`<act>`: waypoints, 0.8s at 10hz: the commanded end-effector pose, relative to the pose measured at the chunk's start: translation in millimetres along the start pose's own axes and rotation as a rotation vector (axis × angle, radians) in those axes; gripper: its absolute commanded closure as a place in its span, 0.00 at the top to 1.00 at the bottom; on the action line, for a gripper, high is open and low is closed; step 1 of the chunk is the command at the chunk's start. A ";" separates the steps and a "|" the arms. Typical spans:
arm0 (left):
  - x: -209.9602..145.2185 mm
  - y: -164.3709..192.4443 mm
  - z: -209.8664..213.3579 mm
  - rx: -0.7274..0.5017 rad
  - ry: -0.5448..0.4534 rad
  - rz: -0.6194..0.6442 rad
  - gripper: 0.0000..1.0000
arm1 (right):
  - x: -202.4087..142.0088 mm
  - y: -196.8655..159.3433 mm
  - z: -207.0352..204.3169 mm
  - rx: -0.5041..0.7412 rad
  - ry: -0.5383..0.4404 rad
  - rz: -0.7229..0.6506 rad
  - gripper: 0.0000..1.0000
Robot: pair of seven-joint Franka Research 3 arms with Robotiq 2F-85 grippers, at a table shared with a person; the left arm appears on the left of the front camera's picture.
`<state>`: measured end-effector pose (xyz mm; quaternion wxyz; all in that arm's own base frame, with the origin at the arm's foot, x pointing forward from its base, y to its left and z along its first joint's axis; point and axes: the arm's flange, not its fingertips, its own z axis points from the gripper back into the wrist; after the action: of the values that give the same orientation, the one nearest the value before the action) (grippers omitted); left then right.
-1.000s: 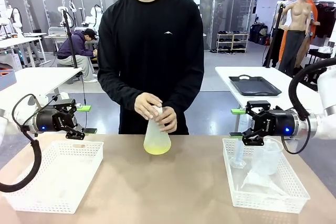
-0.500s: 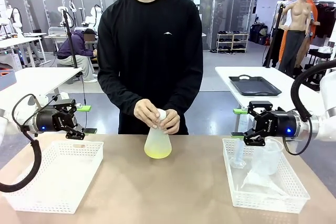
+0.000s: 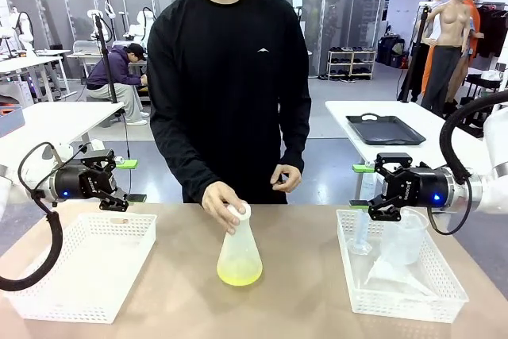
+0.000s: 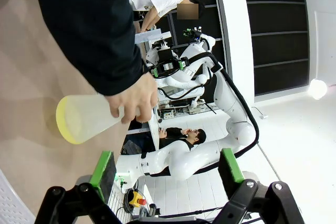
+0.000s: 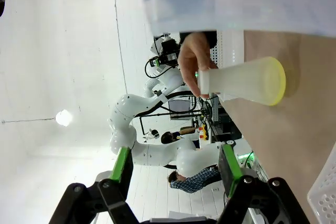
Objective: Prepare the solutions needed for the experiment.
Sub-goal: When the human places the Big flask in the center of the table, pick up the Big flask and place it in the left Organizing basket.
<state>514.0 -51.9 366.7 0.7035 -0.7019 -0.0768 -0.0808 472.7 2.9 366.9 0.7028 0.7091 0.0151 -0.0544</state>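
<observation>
The yellow-green liquid (image 3: pixel 238 277) lies in the bottom of a cloudy flask (image 3: pixel 238 248) standing mid-table (image 3: pixel 294 299), with the person's hand (image 3: pixel 222 198) gripping its neck. The left claw (image 3: pixel 131 180) hangs by the left basket (image 3: pixel 79 275) and the right claw (image 3: pixel 361 186) by the right basket (image 3: pixel 397 298). Both have their fingers apart and hold nothing.
</observation>
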 end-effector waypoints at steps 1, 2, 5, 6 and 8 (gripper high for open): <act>0.7 -2.0 -0.7 0.003 -0.001 0.003 1.00 | -0.3 1.2 -1.5 -0.002 0.003 0.003 0.83; 0.7 -2.0 -0.7 0.003 -0.001 0.003 1.00 | -0.3 1.2 -1.5 -0.002 0.003 0.003 0.83; 0.7 -2.0 -0.7 0.003 -0.001 0.003 1.00 | -0.3 1.2 -1.5 -0.002 0.003 0.003 0.83; 0.7 -2.0 -0.7 0.003 -0.001 0.003 1.00 | -0.3 1.2 -1.5 -0.002 0.003 0.003 0.83; 0.7 -2.0 -0.7 0.003 -0.001 0.003 1.00 | -0.3 1.2 -1.5 -0.002 0.003 0.003 0.83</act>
<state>514.0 -51.8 366.7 0.7035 -0.7019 -0.0768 -0.0808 472.7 2.9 366.9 0.7029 0.7091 0.0152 -0.0544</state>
